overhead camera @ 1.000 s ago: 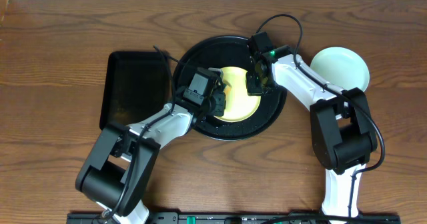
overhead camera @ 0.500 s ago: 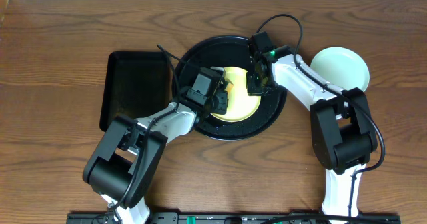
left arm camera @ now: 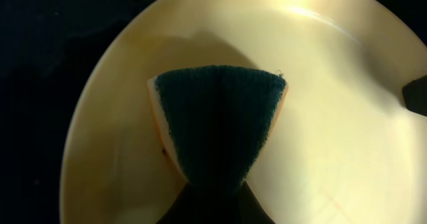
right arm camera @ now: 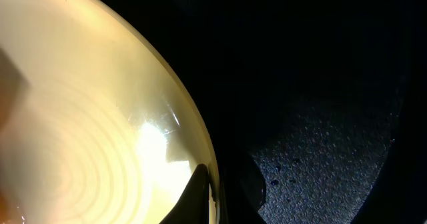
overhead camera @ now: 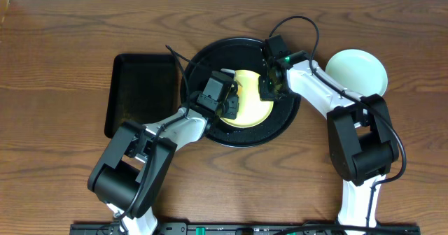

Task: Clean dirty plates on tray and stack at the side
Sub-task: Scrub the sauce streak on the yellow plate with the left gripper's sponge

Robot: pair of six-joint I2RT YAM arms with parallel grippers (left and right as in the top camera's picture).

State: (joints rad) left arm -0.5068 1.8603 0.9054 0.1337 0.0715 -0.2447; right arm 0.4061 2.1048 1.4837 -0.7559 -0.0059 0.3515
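A pale yellow plate [overhead camera: 253,102] lies on the round black tray [overhead camera: 210,59] in the middle of the table. My left gripper [overhead camera: 232,103] is shut on a sponge [left arm camera: 217,117] with a dark green scouring face and an orange-yellow foam edge, and holds it down on the left part of the yellow plate [left arm camera: 333,151]. My right gripper [overhead camera: 269,88] is shut on the right rim of this plate [right arm camera: 80,117], one finger inside [right arm camera: 193,194] and one outside, over the tray floor [right arm camera: 320,84]. A pale mint plate [overhead camera: 358,70] rests on the bare wood at the right.
A rectangular black tray [overhead camera: 140,95] lies to the left of the round tray, with the left arm's elbow over its near right corner. Dark wood tabletop [overhead camera: 63,53] surrounds everything. Both arm bases stand at the near edge.
My left gripper has slid a little across the yellow plate with the sponge, and its elbow swung right. The right gripper has kept its hold on the rim.
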